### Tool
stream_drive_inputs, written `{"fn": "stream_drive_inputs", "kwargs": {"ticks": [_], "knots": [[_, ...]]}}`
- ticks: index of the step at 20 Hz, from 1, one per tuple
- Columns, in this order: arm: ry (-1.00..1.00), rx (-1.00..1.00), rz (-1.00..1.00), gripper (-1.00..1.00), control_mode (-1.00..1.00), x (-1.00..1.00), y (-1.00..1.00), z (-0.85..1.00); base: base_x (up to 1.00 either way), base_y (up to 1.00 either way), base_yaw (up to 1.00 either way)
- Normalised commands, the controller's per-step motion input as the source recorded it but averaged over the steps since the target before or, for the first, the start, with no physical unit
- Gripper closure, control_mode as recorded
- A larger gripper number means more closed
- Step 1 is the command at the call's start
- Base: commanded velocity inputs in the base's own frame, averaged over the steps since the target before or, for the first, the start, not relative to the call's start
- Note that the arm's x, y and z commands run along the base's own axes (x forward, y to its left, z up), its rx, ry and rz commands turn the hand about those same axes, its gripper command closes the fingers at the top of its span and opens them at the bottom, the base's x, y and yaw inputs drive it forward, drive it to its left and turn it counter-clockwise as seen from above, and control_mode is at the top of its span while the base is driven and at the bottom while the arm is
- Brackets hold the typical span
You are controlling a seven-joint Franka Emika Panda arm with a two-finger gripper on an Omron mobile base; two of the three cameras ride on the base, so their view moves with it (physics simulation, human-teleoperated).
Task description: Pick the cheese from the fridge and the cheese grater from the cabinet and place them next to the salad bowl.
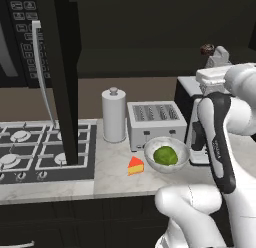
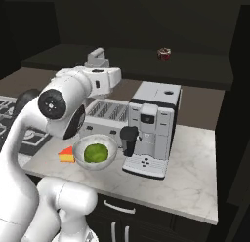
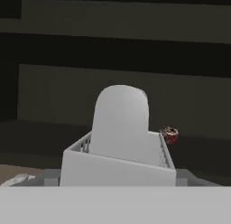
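The cheese grater (image 3: 119,142), a grey tapered box with a handle on top, sits right in front of the hand camera, tilted. My gripper (image 3: 116,173) is shut on its lower sides, raised in front of the open dark cabinet (image 1: 62,77). From the base the grater (image 1: 218,56) (image 2: 96,57) sticks up from the white hand. The cheese (image 1: 135,165) (image 2: 66,155), a yellow-orange wedge with a red side, lies on the counter just left of the salad bowl (image 1: 150,147) (image 2: 110,144), which holds a green leafy ball. The fridge is out of view.
A silver toaster (image 1: 156,123) stands behind the bowl, a white canister (image 1: 114,115) to its left, a coffee machine (image 2: 151,133) to its right. The stove (image 1: 30,147) lies left, under the open cabinet door. A tiny dark-red round object (image 2: 164,53) rests on the cabinet shelf.
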Motion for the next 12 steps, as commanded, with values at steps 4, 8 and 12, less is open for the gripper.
{"fn": "stream_drive_inputs", "kwargs": {"ticks": [4,8,12], "knots": [[-0.04,0.00,-0.18,1.00,-1.00,-0.70,0.21,0.00,0.00,0.00,0.00],[-0.06,0.01,-0.21,1.00,-1.00,-0.66,0.40,0.00,0.00,0.00,0.00],[-0.05,0.07,-0.17,1.00,-1.00,-0.52,0.55,0.00,0.00,0.00,0.00]]}}
